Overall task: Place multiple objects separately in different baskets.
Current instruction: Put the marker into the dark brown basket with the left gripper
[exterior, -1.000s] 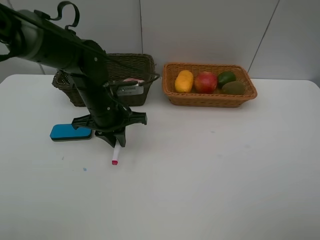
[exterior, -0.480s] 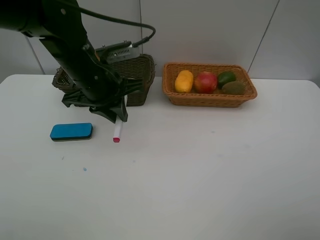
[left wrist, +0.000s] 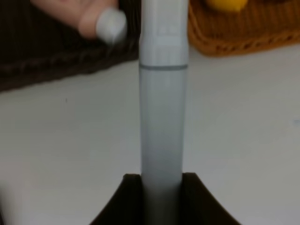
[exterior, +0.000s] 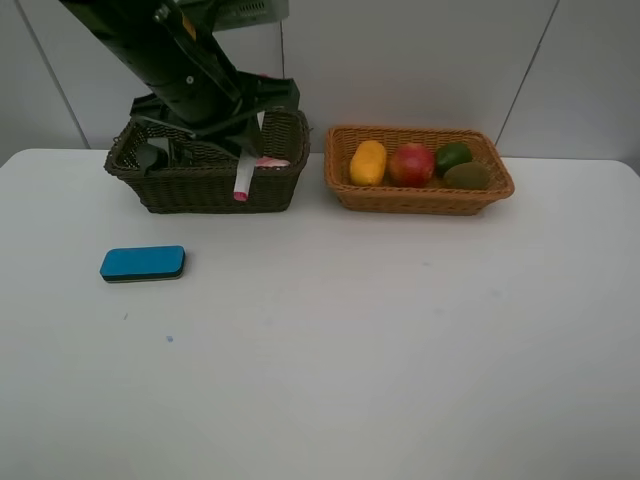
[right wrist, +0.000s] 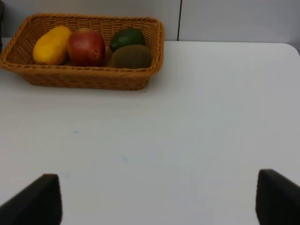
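Note:
My left gripper [exterior: 240, 148] is shut on the white pink-tipped marker [exterior: 243, 176] and holds it upright, pink tip down, above the front wall of the dark olive-brown basket [exterior: 205, 186]. The marker [left wrist: 163, 98] fills the left wrist view between the fingers, with the pink small bottle [left wrist: 89, 16] lying in the basket beyond it. The blue eraser [exterior: 142, 263] lies on the table in front of that basket. The light orange-tan basket [exterior: 418, 196] holds the mango [exterior: 367, 162], the red fruit [exterior: 411, 165], the lime [exterior: 452, 156] and the kiwi [exterior: 467, 176]. My right gripper's fingers [right wrist: 276, 201] are spread apart, empty.
The white table [exterior: 400, 330] stretches in front of both baskets. A grey panelled wall [exterior: 420, 60] stands behind them. The left arm [exterior: 150, 50] reaches over the dark basket and hides part of its inside.
My left gripper has lifted the marker off the table and carried it back and up to the dark basket's front wall. The eraser and the fruits have not moved.

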You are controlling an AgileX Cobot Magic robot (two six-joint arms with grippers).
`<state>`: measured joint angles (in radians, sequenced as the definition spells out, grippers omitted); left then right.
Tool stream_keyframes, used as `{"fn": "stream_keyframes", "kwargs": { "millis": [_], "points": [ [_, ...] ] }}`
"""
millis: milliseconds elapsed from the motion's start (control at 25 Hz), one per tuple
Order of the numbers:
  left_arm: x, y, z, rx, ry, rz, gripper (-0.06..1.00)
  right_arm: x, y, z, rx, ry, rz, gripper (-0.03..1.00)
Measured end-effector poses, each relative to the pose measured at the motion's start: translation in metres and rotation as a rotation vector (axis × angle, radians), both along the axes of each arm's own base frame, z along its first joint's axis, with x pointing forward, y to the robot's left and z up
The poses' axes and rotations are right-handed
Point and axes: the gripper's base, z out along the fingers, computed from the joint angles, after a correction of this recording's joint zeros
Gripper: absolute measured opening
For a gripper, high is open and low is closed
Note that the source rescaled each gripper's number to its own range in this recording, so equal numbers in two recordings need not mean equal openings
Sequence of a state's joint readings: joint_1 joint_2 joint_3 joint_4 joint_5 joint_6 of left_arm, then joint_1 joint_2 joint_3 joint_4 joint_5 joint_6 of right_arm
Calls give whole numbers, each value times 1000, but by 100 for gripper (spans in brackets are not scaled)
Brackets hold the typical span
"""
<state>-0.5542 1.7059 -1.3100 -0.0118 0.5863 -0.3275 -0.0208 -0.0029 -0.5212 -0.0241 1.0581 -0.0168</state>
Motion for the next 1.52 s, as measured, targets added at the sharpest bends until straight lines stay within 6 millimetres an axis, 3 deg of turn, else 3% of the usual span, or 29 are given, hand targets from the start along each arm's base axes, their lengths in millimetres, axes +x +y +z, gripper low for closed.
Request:
{"fn": "stream_keyframes", "kwargs": {
  "millis": [200, 360, 840, 1120, 1520],
  "points": [
    [19, 8, 16, 3, -169, 0, 0, 0, 0, 0, 0, 0, 0, 100],
    [37, 20, 14, 6, -252, 23, 0, 0, 0, 0, 0, 0, 0, 100],
    [92, 44, -38, 32, -396, 38, 0, 0, 0, 0, 0, 0, 0, 100],
    [106, 41, -72, 37, -417, 3, 0, 0, 0, 0, 0, 0, 0, 100],
    [117, 43, -95, 52, -464, -49, 0, 0, 0, 0, 0, 0, 0, 100]
  ]
}}
